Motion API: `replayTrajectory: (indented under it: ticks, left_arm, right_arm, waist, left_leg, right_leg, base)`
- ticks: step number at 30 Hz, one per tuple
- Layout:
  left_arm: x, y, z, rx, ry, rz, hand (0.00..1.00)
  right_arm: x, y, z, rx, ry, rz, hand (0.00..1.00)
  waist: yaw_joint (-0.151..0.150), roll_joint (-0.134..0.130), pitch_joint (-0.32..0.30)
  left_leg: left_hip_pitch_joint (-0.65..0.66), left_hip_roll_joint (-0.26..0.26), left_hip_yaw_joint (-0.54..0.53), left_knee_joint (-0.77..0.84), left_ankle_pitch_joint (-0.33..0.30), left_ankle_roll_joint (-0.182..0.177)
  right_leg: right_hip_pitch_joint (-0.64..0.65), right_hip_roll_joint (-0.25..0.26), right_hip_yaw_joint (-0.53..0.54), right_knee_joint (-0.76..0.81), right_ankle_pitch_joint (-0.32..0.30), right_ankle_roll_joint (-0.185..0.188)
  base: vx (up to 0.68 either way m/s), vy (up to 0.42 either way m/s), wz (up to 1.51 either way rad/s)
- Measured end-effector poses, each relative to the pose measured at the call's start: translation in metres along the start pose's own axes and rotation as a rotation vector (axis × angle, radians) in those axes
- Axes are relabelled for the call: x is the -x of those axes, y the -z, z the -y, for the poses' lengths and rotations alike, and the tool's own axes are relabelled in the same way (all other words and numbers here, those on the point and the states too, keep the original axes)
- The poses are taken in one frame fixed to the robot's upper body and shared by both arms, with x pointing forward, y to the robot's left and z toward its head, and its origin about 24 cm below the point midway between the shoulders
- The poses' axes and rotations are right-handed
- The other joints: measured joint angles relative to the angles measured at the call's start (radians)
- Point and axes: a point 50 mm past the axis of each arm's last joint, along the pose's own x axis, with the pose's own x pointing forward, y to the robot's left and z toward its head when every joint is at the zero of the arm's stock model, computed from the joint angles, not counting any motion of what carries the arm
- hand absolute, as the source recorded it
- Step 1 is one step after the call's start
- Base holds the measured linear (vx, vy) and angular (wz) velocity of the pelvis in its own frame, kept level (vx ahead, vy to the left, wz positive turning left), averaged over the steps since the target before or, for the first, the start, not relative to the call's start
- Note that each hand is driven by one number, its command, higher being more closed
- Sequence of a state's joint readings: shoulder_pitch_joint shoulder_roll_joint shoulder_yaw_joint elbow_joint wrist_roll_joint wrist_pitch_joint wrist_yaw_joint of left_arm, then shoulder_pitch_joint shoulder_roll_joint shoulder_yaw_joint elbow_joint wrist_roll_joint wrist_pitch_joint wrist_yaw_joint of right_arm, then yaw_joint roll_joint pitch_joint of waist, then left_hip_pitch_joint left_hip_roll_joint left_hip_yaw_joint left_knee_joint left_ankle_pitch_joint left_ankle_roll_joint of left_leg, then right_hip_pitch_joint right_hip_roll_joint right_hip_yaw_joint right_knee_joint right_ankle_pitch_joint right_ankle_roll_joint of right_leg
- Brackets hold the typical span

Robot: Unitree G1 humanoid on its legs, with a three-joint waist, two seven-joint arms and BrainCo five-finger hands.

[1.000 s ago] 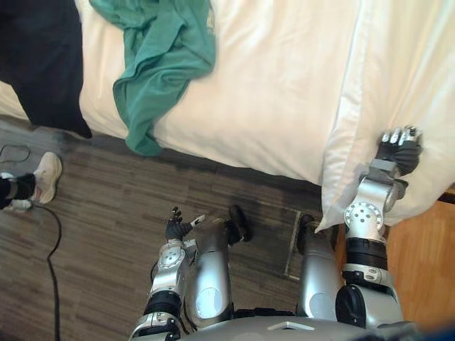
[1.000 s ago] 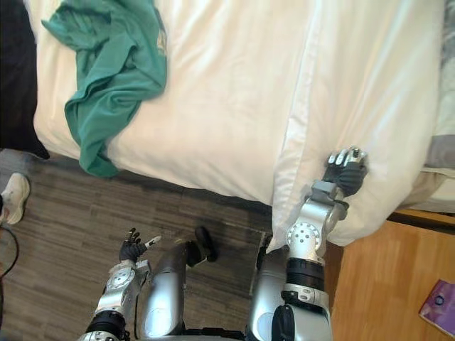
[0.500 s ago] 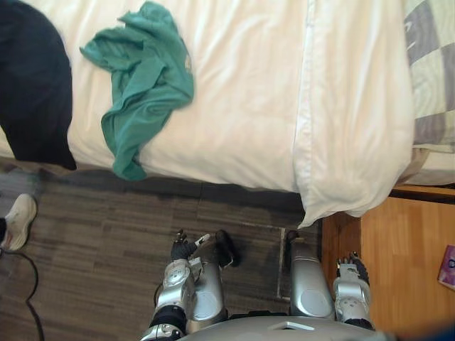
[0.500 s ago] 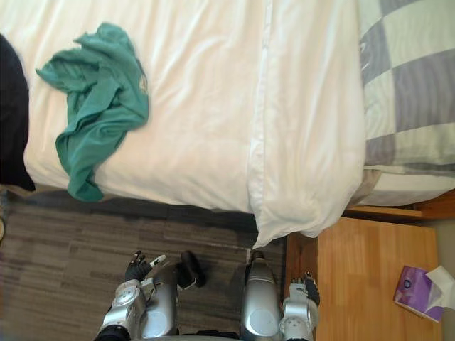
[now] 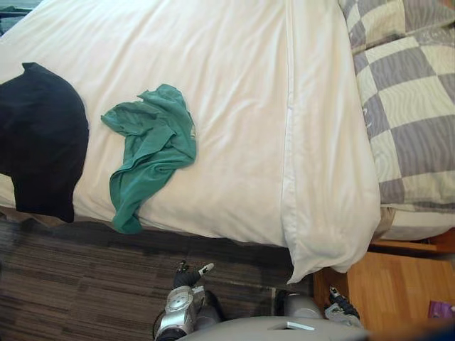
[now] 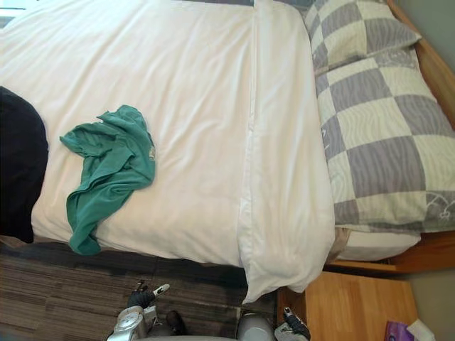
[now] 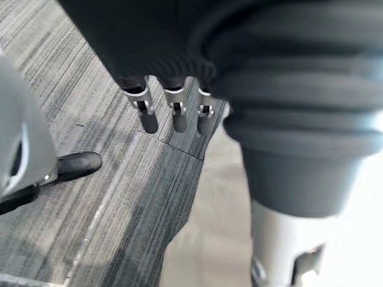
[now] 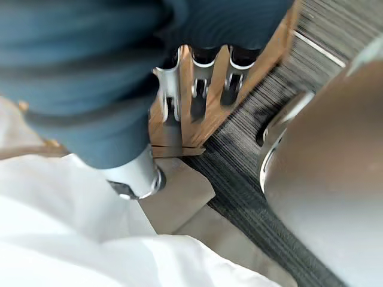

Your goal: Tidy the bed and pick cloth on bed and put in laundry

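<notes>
1. Left eye view: a white duvet [image 5: 234, 106] covers the bed, and its folded edge droops over the near side at the right. A crumpled green cloth [image 5: 151, 153] lies on the duvet close to the near edge, with one end hanging over the side towards the dark striped carpet [image 5: 71, 284]. To the robot's left of it a black cloth [image 5: 39, 138] also lies on the duvet and hangs over the edge, a narrow strip of white between the two. Grey-and-cream checked pillows [image 5: 409, 106] sit at the head of the bed, on the right. The left hand [image 5: 188, 275] hangs low over the carpet, nearer the robot than the green cloth and well apart from it, with the bed's edge between them. The right hand [image 5: 340, 304] shows just above the lower frame edge, beside a wooden nightstand [image 5: 398, 284] and far from the cloth.
2. Right eye view: the same layout shows from slightly to the side. A purple box [image 6: 394, 332] sits on the nightstand's corner, partly cut off, so its contents are hard to make out.
3. Left wrist view: the left hand's fingers [image 7: 173, 113] hang straight and relaxed above the carpet, holding nothing.
4. Right wrist view: the right hand's fingers [image 8: 200, 78] are straight and empty in front of the nightstand's wooden side. The carpet lies beyond them, and a white fold of the duvet is close by.
</notes>
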State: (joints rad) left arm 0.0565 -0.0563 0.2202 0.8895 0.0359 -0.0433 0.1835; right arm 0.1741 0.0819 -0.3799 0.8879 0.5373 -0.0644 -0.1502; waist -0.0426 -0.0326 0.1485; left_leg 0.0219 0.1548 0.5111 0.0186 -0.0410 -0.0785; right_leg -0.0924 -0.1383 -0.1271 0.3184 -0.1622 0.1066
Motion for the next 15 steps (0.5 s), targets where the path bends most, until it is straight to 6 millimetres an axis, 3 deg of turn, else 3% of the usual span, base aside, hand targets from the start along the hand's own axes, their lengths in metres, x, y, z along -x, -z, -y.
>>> replayTrajectory:
  ticks: [4, 6, 7, 9, 10, 11, 12, 14, 15]
  left_arm:
    - [0.001, 0.003, 0.0, -0.039, -0.006, -0.009, 0.0]
    - [0.001, 0.002, -0.001, -0.041, -0.007, -0.002, 0.0]
    - [0.001, 0.0, 0.0, -0.039, -0.006, 0.006, 0.0]
    - [0.0, -0.005, -0.003, -0.036, -0.013, 0.023, 0.0]
    - [-0.001, -0.009, -0.007, -0.038, -0.022, 0.041, 0.0]
    - [-0.001, -0.01, -0.009, -0.041, -0.028, 0.046, 0.0]
    - [-0.002, -0.01, -0.012, -0.037, -0.035, 0.042, 0.0]
    - [-0.002, -0.011, -0.015, -0.018, -0.046, 0.052, 0.0]
    - [-0.002, -0.012, -0.016, -0.006, -0.048, 0.06, 0.0]
  right_arm:
    - [-0.001, 0.002, 0.01, -0.026, 0.04, -0.019, 0.0]
    - [-0.001, 0.002, 0.015, -0.027, 0.054, -0.026, 0.0]
    - [-0.002, 0.0, 0.018, -0.022, 0.057, -0.024, 0.0]
    - [-0.003, -0.005, 0.021, -0.006, 0.064, -0.015, 0.0]
    - [-0.003, -0.003, 0.019, 0.02, 0.057, -0.021, 0.0]
    - [-0.003, -0.005, 0.019, 0.032, 0.056, -0.017, 0.0]
    - [-0.005, -0.012, 0.02, 0.049, 0.054, 0.001, 0.0]
    - [-0.005, -0.016, 0.025, 0.089, 0.063, 0.011, 0.0]
    - [-0.004, -0.015, 0.031, 0.112, 0.074, 0.006, 0.0]
  waist:
    - [0.004, 0.011, -0.002]
    - [0.002, 0.014, 0.009]
    - [-0.005, 0.021, 0.015]
    - [0.004, 0.036, 0.031]
    - [0.008, 0.012, 0.036]
    - [0.01, 0.01, 0.036]
    - [0.006, 0.021, 0.038]
    - [0.005, 0.008, 0.038]
    - [0.005, -0.003, 0.032]
  left_leg:
    - [0.026, -0.016, 0.009, -0.03, 0.016, -0.003]
    - [-0.017, 0.005, -0.004, 0.097, -0.032, -0.01]
    - [-0.089, 0.055, -0.028, 0.261, -0.089, -0.004]
    - [-0.168, 0.107, -0.046, 0.446, -0.132, 0.007]
    - [-0.212, 0.115, -0.083, 0.537, -0.173, 0.023]
    - [-0.23, 0.135, -0.102, 0.584, -0.199, 0.035]
    - [-0.261, 0.19, -0.172, 0.63, -0.226, 0.026]
    - [-0.266, 0.255, -0.264, 0.607, -0.222, 0.014]
    - [-0.265, 0.292, -0.331, 0.559, -0.207, 0.006]
  right_leg:
    - [0.037, 0.005, 0.002, -0.059, -0.002, -0.004]
    - [0.045, -0.006, 0.004, -0.049, -0.003, -0.006]
    - [0.033, -0.007, 0.003, -0.027, -0.005, -0.009]
    - [0.017, -0.01, 0.007, 0.007, -0.023, -0.029]
    - [0.001, -0.029, 0.032, 0.012, -0.047, -0.033]
    - [-0.009, -0.039, 0.039, 0.013, -0.069, -0.028]
    - [-0.045, -0.044, 0.062, 0.047, -0.082, -0.021]
    - [-0.086, -0.09, 0.11, 0.089, -0.097, 0.015]
    - [-0.111, -0.129, 0.136, 0.106, -0.1, 0.051]
  base:
    - [0.01, -0.044, -0.1]
    - [-0.02, -0.031, -0.03]
    - [-0.07, -0.047, -0.02]
    - [-0.11, 0.026, -0.17]
    - [-0.1, 0.082, -0.28]
    - [-0.12, 0.168, -0.39]
    - [-0.1, 0.194, -0.4]
    - [-0.1, 0.375, -0.23]
    - [-0.07, 0.459, -0.04]
